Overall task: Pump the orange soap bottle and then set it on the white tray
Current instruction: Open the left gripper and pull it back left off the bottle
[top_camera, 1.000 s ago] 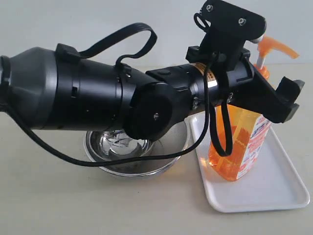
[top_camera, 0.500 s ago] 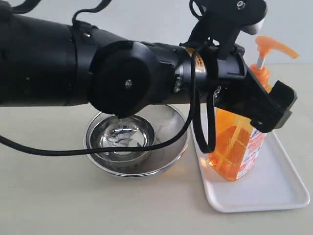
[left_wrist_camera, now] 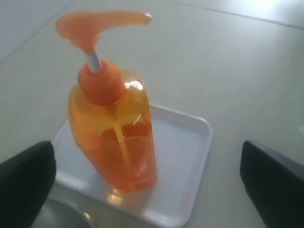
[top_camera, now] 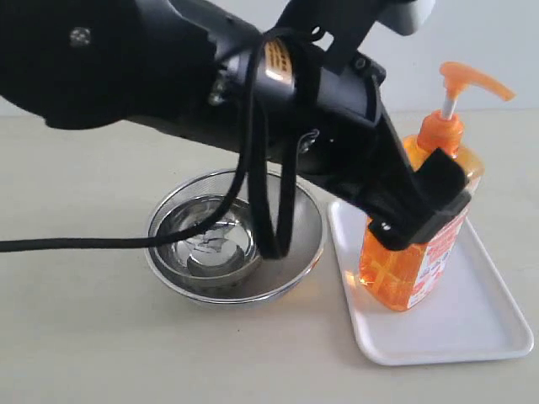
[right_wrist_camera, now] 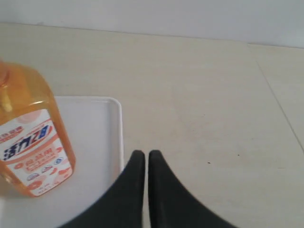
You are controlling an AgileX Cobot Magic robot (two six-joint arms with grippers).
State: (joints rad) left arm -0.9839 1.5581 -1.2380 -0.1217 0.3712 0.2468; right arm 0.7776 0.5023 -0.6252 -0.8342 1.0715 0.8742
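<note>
The bottle (top_camera: 396, 278) is glossy, translucent orange plastic. The tray (top_camera: 480, 320) is smooth white plastic with a slight sheen. The bowls are polished reflective metal; the table (top_camera: 76, 337) looks matt.

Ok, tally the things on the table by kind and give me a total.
Orange soap bottle: 1
White tray: 1
Steel bowls: 2
Total: 4
</note>
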